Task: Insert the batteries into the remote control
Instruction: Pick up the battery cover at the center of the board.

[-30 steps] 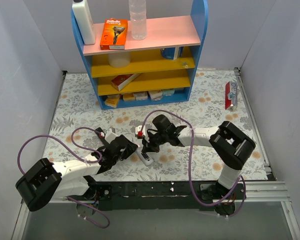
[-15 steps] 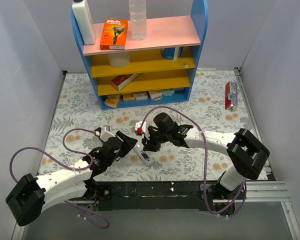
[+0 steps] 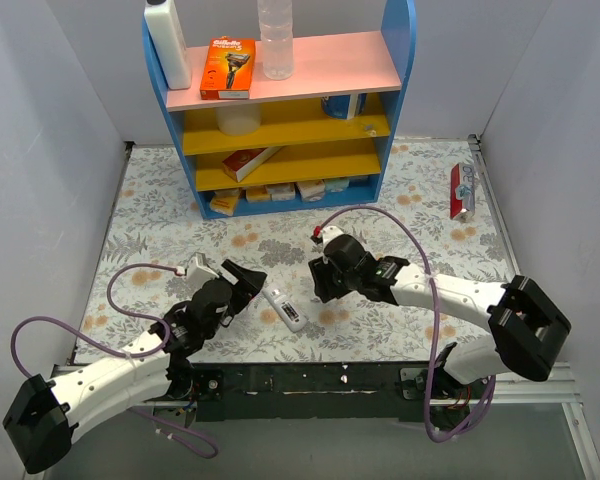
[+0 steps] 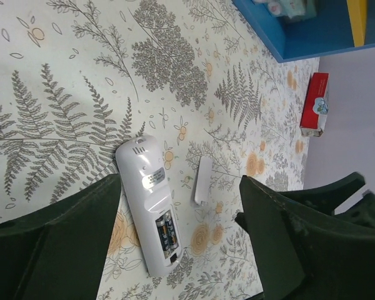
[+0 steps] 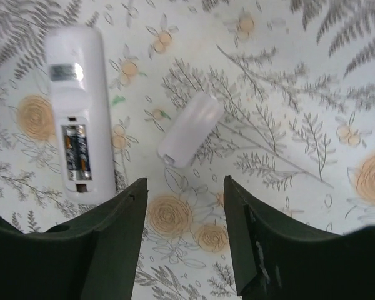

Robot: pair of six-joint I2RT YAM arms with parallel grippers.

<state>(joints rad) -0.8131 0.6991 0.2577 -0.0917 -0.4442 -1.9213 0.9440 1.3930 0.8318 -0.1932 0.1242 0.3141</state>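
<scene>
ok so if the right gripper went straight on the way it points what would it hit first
Probably the white battery cover, lying just ahead of the open right gripper. The remote sits off to one side. Depth is unclear, so it might touch the table first.

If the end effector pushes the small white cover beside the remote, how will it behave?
The cover looks like thin, smooth plastic: probably light, stiff, slippery. Lying flat on the tablecloth, it would likely slide, not roll, when pushed.

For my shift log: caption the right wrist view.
Open right gripper over the remote, batteries seated inside, loose cover beside it.
</scene>
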